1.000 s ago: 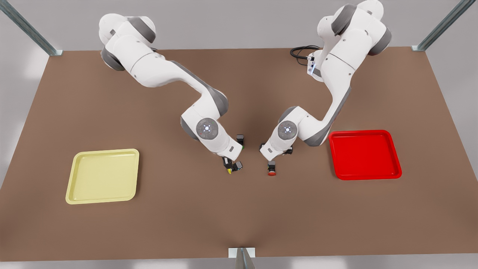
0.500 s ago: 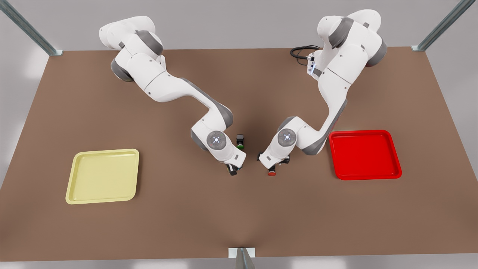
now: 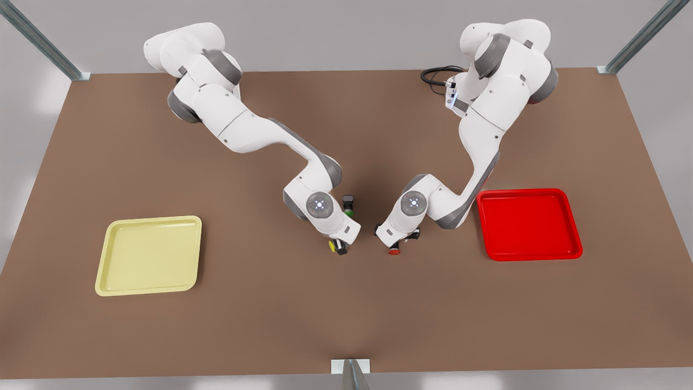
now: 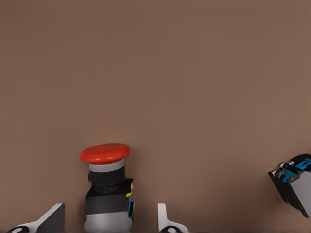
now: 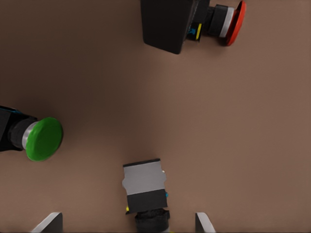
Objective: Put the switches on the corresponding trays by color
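Here, red switch (image 4: 107, 189) between open fingers (image 4: 51, 219)

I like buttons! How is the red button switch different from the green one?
The red switch has a red cap, the green switch a green one. The red switch lies inside the open left gripper; the green switch lies free beside the open right gripper. Both have dark bodies and lie sideways on the table.

Brown table (image 3: 216, 325). On it: yellow tray (image 3: 149, 255) toward the front view's left, red tray (image 3: 529, 223) toward its right, well apart. Between them, near centre: yellow switch (image 3: 332, 245), red switch (image 3: 394, 251), green switch (image 3: 348, 206).
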Action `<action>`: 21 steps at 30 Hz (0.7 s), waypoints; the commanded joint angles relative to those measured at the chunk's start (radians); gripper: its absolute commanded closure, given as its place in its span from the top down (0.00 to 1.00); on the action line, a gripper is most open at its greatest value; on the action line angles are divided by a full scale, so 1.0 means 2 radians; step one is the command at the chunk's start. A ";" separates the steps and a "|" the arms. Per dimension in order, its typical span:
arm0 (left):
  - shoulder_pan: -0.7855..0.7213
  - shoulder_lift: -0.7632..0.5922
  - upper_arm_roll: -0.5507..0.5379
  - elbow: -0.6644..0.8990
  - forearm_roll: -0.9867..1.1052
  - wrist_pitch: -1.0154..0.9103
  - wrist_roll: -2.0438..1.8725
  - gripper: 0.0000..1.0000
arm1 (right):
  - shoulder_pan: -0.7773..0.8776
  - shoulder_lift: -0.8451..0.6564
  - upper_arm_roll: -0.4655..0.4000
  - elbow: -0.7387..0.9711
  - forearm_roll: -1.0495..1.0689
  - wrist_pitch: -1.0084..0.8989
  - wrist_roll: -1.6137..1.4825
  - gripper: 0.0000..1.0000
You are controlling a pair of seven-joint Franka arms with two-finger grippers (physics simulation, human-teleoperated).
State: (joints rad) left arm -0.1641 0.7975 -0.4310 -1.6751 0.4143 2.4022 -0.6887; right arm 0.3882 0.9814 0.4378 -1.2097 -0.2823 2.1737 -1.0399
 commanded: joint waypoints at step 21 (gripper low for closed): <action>0.000 0.002 0.000 0.000 0.001 0.002 0.001 0.64 | 0.023 0.042 -0.014 0.023 -0.008 0.018 0.001 1.00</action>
State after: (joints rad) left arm -0.1644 0.8023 -0.4316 -1.6751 0.4163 2.4044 -0.6872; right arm 0.4341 1.0647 0.4096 -1.1628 -0.2976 2.2112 -1.0357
